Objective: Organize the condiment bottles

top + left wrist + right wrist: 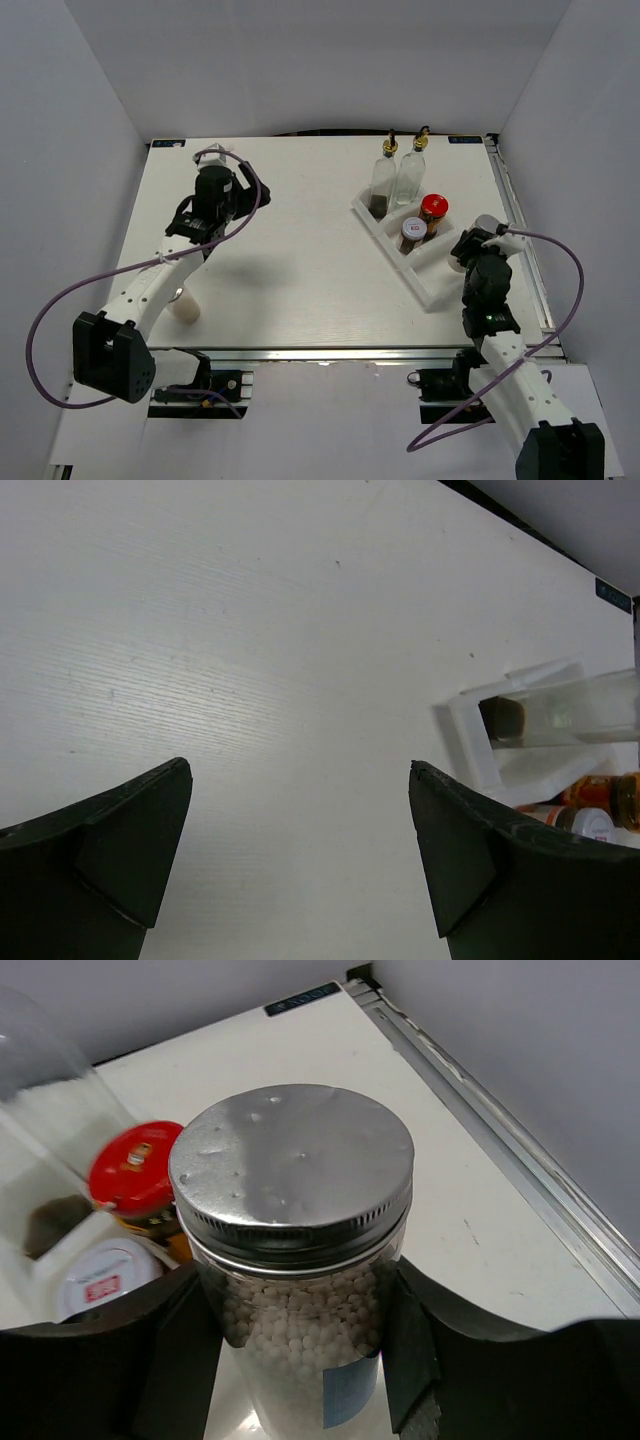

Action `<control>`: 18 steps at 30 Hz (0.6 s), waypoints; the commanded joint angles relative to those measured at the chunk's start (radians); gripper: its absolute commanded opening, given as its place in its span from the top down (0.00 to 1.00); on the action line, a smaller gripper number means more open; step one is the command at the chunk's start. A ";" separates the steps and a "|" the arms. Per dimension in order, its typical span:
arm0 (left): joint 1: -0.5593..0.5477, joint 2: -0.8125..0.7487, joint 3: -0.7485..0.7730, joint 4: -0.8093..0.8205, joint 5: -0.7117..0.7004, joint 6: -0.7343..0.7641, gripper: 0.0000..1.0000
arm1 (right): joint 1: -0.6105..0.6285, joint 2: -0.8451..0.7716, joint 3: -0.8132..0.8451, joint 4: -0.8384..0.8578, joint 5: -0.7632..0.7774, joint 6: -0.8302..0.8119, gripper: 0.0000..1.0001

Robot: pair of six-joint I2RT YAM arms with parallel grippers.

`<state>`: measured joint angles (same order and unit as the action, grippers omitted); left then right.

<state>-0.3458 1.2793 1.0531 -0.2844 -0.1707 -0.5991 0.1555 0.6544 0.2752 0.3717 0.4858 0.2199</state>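
r gripper [298,1355] clamped on silver-lidded shaker [292,1175] below its lid, by the right edge of white tray [428,292]. l gripper [300,855] open over table [250,630]. shaker looks glass, full of beads: stiff, smooth, prob slippery n breakable; grip mid-body, keep upright.

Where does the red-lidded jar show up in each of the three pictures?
Top external: red-lidded jar right of centre, in the white tray.
Left wrist: jar at the right edge, low, cut off.
Right wrist: jar left of centre, behind the silver-lidded shaker.
Shared landmark: the white tray.
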 commanded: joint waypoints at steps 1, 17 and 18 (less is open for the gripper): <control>0.036 -0.014 -0.039 0.065 0.045 -0.010 0.02 | -0.023 0.004 -0.086 0.243 0.063 0.001 0.93; 0.071 -0.058 -0.133 0.108 0.054 -0.004 0.02 | -0.036 0.303 -0.221 0.692 -0.117 -0.143 0.65; 0.071 -0.063 -0.139 0.113 0.051 -0.004 0.02 | -0.034 0.316 -0.246 0.760 -0.119 -0.148 0.63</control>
<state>-0.2829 1.2655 0.9237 -0.1959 -0.1215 -0.6022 0.1246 0.9546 0.0612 0.8551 0.4004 0.1139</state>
